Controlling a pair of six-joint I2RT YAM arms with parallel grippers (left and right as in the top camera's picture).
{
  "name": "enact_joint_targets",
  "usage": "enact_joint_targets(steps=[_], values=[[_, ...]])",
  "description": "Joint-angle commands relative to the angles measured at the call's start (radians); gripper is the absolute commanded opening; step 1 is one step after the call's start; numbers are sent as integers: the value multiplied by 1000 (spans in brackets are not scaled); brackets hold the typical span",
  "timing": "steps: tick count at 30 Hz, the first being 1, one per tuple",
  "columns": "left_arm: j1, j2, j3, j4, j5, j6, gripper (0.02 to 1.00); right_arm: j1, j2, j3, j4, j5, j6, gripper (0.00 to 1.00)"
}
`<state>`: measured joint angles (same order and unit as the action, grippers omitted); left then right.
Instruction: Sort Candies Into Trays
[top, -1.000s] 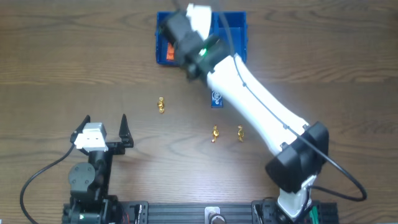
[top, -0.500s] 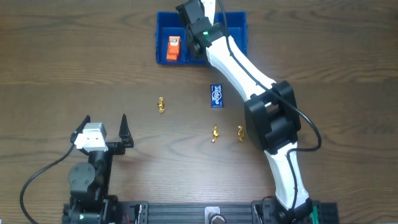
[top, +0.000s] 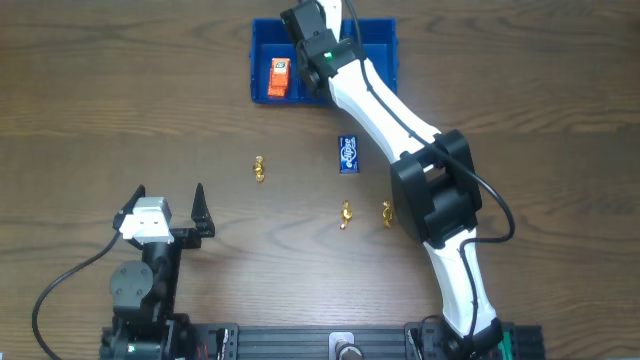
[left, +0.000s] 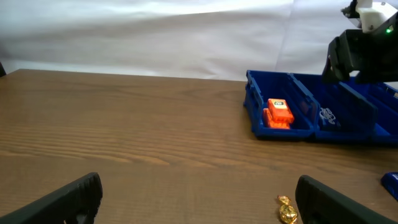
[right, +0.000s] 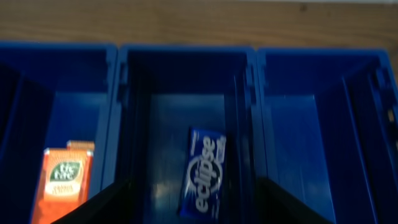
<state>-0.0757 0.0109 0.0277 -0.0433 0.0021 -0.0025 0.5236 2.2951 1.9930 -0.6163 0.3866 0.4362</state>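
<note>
Three gold candies and one blue packet lie loose.

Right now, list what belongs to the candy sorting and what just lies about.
Job: blue tray; two orange candy boxes and blue gum pack inside it; second blue pack on the table; three gold-wrapped candies.
Lying about: black cable, top view's lower left.

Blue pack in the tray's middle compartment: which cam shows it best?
Right wrist view: the blue pack lies flat on the middle compartment's floor, label up, nearly whole. Left wrist view gives a sliver of it over the tray wall. In the top view the right arm crosses above that compartment.
</note>
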Motion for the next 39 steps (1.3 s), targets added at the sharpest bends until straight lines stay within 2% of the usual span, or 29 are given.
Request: enact_joint_targets(steps=[1,6,9,11,15,18,25,34,38,39], values=[[-3,-5,-23,-35,-5,7,998,14,-129,-11,-83,5,0,689],[-3,-5,-23,-35,-5,7,998,58,-274,-179,-140,-13,14,706],[-3,-5,-23,-35,-5,7,998,84,-329,-307,-187,-34,98,706],[-3,-5,-23,-35,-5,7,998,83,-335,-384,-225,-75,165,706],[-3,-5,-23,-35,-5,7,998,59,-335,-529,-168,-157,180,706],[-3,-5,-23,-35,-5,7,998,32,-335,-613,-144,-158,223,706],[-3,-5,-23,-35,-5,7,998,25,-293,-648,-102,-177,222,706],[-3,-5,-23,-35,-5,7,996,31,-266,-648,-84,-247,218,711],[-3,-5,-23,-35,-5,7,998,32,-236,-648,-77,-270,218,700],[-3,-5,-23,-35,-5,7,996,32,-224,-648,-76,-273,218,669]])
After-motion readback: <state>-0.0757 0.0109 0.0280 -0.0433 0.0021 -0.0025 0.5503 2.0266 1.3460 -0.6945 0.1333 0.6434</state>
